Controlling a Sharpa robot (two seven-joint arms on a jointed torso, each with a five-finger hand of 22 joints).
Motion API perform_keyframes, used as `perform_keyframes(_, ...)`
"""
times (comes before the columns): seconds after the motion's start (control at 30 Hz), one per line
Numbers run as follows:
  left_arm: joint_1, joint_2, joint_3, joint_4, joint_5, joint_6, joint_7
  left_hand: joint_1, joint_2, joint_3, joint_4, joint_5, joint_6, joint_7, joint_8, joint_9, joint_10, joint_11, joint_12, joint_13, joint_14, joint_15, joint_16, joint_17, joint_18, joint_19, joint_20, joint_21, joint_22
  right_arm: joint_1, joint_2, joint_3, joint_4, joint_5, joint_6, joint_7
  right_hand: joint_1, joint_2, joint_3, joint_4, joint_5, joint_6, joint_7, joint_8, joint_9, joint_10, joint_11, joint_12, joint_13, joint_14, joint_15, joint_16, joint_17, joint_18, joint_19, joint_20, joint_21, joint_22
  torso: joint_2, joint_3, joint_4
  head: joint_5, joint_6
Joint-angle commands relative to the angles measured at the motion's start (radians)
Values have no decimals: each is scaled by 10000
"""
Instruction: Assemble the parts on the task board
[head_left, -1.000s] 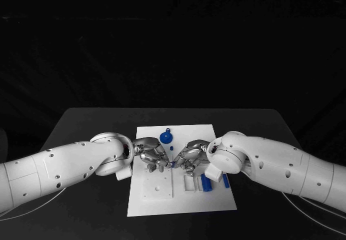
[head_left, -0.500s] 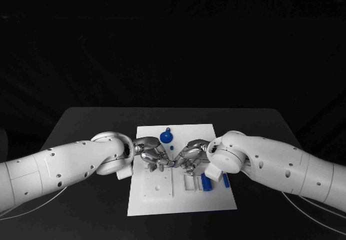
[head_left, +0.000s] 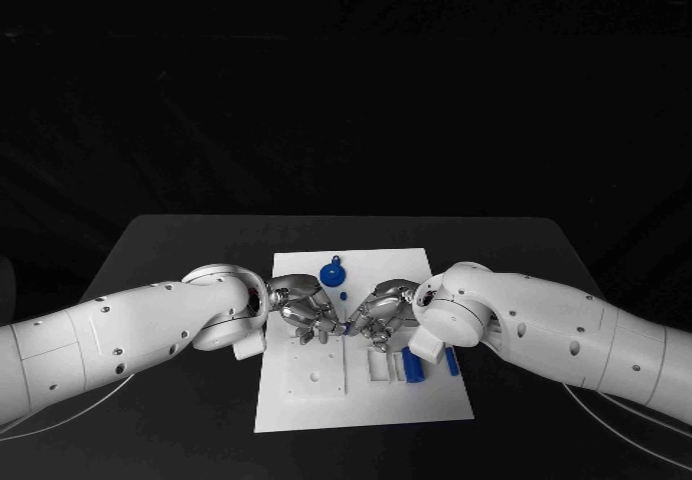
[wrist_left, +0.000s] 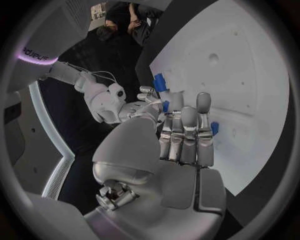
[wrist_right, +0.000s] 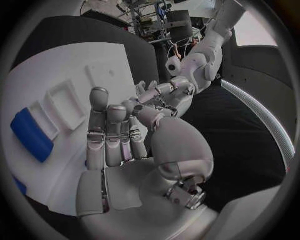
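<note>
nothing moved since earlier frames. left hand (head_left: 303, 305) and right hand (head_left: 378, 308) meet over board (head_left: 296, 400), pinching small blue part (head_left: 346, 325); other parts (head_left: 417, 371) lie loose, most assembly left.

A black desk (head_left: 188, 250) spreads under everything, its far edge meeting what seems to be a dark, featureless backdrop (head_left: 346, 100).

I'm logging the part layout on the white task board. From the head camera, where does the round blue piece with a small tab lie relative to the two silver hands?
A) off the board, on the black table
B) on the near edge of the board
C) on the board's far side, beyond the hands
C: the round blue piece lies on the white task board, beyond the left hand and the right hand.
</note>
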Motion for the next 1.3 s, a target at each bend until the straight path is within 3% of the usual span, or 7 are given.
perform_keyframes(0.03, 13, 116, 39, 84, 530, 9, 505, 40, 136, 106, -119, 54, 115, 13, 57, -525, 116, -5, -74, -35, -23, -45, 70, 13, 133, -19, -41, 100, 192, -17, 124, -7, 114, 124, 243, 251, -50, 86, 61, -6, 16, 60, -16, 66, 8, -5, -93, 41, -9, 50, -2, 42, 16, 117, -16, -45, 50, 325, -1, 7, -8, -14, -4)
perform_keyframes(0.27, 13, 157, 39, 26, 688, -78, 476, -465, 37, -55, 251, -86, 130, 16, 22, -562, 173, 3, -68, -24, 10, -23, 79, 9, 140, -12, -21, 149, 166, -17, 151, -16, 128, 128, 221, 254, -50, 86, 61, -6, 16, 60, -16, 66, 8, -5, -93, 41, -9, 50, -2, 42, 16, 117, -16, -45, 50, 325, 1, 10, -7, -33, -13)
perform_keyframes(0.47, 8, 218, 33, -21, 781, -166, 420, -335, -5, -4, 162, -70, 414, -40, 13, -536, 287, -43, -63, -21, 51, -56, 92, 10, 142, 15, -41, 171, 167, -18, 163, -19, 133, 129, 194, 262, -61, 80, 97, -16, 16, 59, -15, 66, 8, -6, -93, 43, -11, 52, -4, 39, 24, 118, -23, -47, 49, 321, 3, 20, -5, -37, -10)
perform_keyframes(0.73, 4, 185, -66, -21, 1104, -386, 272, -541, -109, 10, 372, -137, 406, 63, -616, -716, 414, -18, -196, -45, 102, -33, 104, 19, 158, 45, -30, 214, 156, -18, 162, -20, 140, 122, 185, 260, -61, 80, 97, -16, 16, 59, -15, 66, 8, -6, -93, 43, -11, 52, -4, 39, 24, 118, -23, -47, 49, 321, -2, 18, -6, -35, 10)
perform_keyframes(0.87, 4, 167, -87, -19, 1095, -376, 125, -733, -436, -210, 500, -181, 219, 150, -770, -812, 376, 12, -198, -29, 96, 3, 89, 12, 170, 45, -4, 206, 150, -18, 149, -21, 131, 112, 166, 257, -61, 80, 97, -16, 16, 59, -15, 66, 8, -6, -93, 43, -11, 52, -4, 39, 24, 118, -23, -47, 49, 321, 0, 13, -5, -35, 33)
perform_keyframes(0.97, 4, 149, -97, -34, 994, -332, 20, -853, -646, -388, 567, -167, 231, 149, -773, -805, 368, 12, -189, -16, 102, 3, 80, 7, 181, 54, 7, 196, 143, -18, 137, -21, 125, 108, 160, 256, -61, 80, 97, -16, 16, 59, -15, 66, 8, -6, -93, 43, -11, 52, -4, 39, 24, 118, -23, -47, 49, 321, -1, 8, -9, -28, 28)
perform_keyframes(1.3, 4, 98, -106, -70, 595, -236, -132, -878, -735, -642, 530, -110, 426, 57, -602, -677, 342, -27, -77, 73, 96, -26, 68, 5, 157, 69, -17, 156, 140, -18, 123, -23, 112, 104, 159, 258, -61, 80, 97, -16, 16, 59, -15, 66, 8, -6, -93, 43, -11, 52, -4, 39, 24, 118, -23, -47, 49, 321, -2, 3, -8, -31, 22)
